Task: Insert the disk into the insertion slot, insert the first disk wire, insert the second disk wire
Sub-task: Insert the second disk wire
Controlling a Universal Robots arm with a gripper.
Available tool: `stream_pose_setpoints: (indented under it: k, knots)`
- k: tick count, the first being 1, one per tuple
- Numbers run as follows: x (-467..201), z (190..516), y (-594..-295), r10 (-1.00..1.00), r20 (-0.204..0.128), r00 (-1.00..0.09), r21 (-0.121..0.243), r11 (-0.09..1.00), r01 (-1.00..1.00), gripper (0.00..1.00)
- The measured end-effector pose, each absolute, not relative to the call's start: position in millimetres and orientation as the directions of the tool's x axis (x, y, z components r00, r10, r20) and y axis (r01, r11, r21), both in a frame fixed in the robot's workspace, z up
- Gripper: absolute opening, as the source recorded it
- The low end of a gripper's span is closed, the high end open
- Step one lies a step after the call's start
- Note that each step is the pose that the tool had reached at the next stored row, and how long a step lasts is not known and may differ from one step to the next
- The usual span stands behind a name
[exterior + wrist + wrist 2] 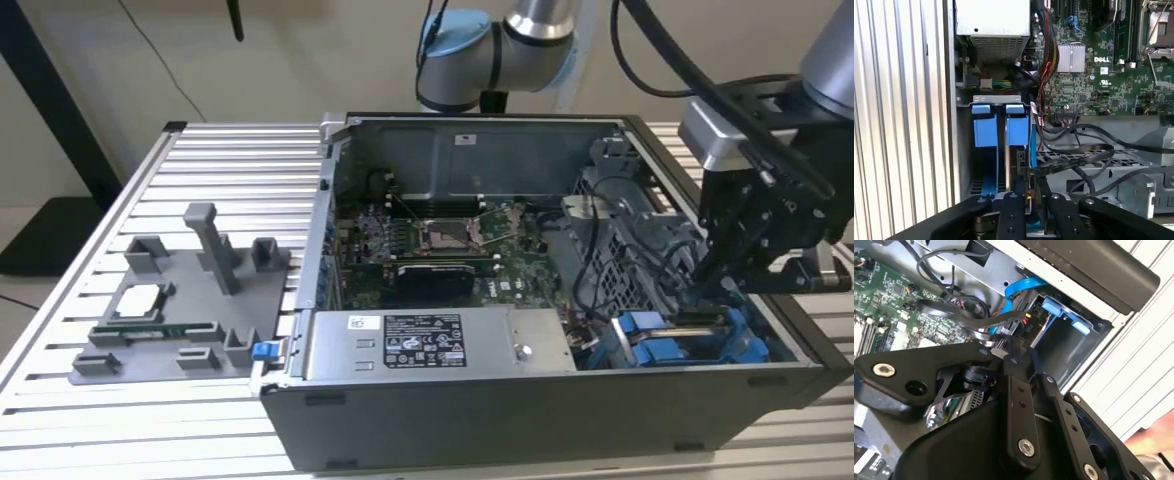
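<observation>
Judging the disk [1016, 127] already seated in the insertion slot [996, 102], we are holding the gripper [1030, 200] open near its rear, wiring seemingly unfinished.

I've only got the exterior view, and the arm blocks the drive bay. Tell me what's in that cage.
Observer: In the first wrist view, one blue carrier front sits beside another in the drive cage.
Operator: Give me the gripper's position.
Observer: The gripper hangs in line with the carrier front nearer the motherboard.
Operator: Report any cabling there.
Observer: In the second wrist view, a blue flat cable curves down behind a blue carrier tab.
</observation>
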State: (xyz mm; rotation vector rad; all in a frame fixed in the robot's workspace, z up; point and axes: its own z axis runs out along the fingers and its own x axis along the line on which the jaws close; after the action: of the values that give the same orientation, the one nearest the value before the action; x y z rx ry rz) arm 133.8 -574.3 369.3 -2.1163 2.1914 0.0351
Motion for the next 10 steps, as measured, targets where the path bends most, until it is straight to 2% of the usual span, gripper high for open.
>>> stream_pose_setpoints:
  k: [10]
  knots:
    - [133,394,-574,-0.996,-0.084,-0.034,-0.049,0.038,-0.998,1.00]
